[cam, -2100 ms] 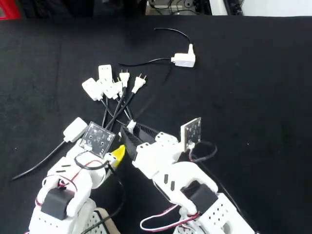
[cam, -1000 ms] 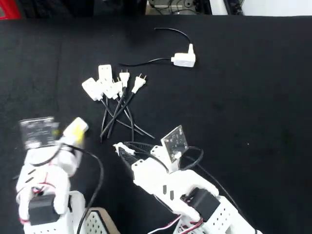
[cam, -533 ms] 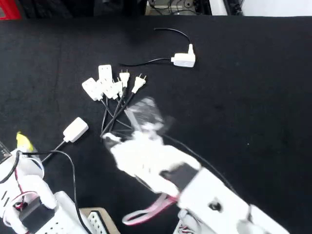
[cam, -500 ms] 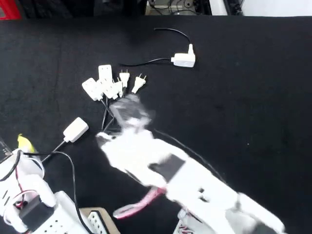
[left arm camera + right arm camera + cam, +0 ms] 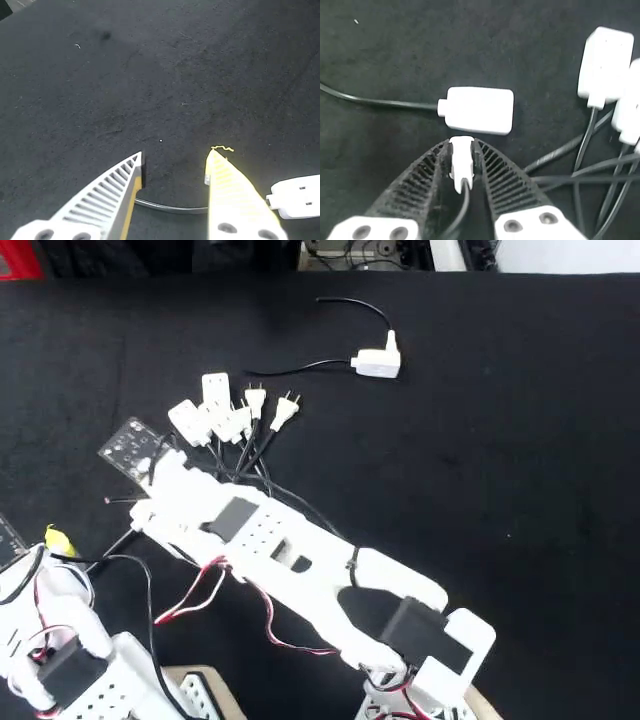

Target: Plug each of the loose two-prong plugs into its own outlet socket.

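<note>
My right gripper (image 5: 461, 146) is shut on a small white two-prong plug (image 5: 461, 162), its tip just short of a white outlet socket (image 5: 478, 110) lying flat on the black table. In the high view the right arm (image 5: 270, 540) stretches left across the table and covers that socket. My left gripper (image 5: 176, 156) stands open over bare cloth at the near left, with its yellow fingertip (image 5: 55, 537) showing. The same socket's end (image 5: 297, 197) and its black cable (image 5: 170, 207) lie beside it. Two loose plugs (image 5: 256, 398) (image 5: 287, 406) lie by the socket cluster (image 5: 205, 410).
Farther back lies another white socket (image 5: 378, 363) on a black cable, with something white upright at its back. Black cables (image 5: 250, 455) fan from the cluster toward the right arm. More sockets (image 5: 605, 62) lie close to the right gripper. The black table (image 5: 520, 440) is bare at its far right.
The right arm swung left and stretched out over the loose socket. The left arm pulled back to the near left corner, away from that socket.
</note>
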Robot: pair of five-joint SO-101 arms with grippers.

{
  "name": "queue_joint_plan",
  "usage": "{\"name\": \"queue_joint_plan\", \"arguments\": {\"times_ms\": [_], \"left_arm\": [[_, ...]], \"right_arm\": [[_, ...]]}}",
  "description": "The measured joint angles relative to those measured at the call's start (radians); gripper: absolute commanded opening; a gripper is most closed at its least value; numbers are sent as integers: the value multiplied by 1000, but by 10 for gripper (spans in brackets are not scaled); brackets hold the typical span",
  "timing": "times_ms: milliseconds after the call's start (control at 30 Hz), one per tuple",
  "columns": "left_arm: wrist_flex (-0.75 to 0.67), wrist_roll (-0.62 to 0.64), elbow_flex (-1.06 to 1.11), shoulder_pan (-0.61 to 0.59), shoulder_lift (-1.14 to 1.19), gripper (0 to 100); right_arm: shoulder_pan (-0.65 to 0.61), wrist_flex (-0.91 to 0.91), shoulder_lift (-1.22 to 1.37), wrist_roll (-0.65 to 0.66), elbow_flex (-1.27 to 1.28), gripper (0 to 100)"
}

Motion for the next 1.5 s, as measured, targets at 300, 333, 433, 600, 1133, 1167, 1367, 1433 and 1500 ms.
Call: {"name": "queue_joint_plan", "arguments": {"times_ms": [300,333,433,600,1133,1167,1367,1433,1500], "left_arm": [[-29,0,78,0,0,214],[-34,0,84,0,0,214],[-35,0,91,0,0,214],[-35,0,98,0,0,213],[-35,-57,157,0,2,213],[-35,-57,157,0,2,213],[-35,-57,157,0,2,213],[-35,-57,157,0,2,213],[-35,-57,157,0,2,213]], "right_arm": [[12,160,120,98,-216,11],[17,180,161,104,-265,11],[37,259,295,117,-417,11],[71,399,480,117,-687,11],[72,508,640,86,-919,11],[74,529,640,75,-919,11],[77,600,641,15,-941,12],[77,600,651,-6,-944,12],[77,586,666,-41,-957,12]]}}
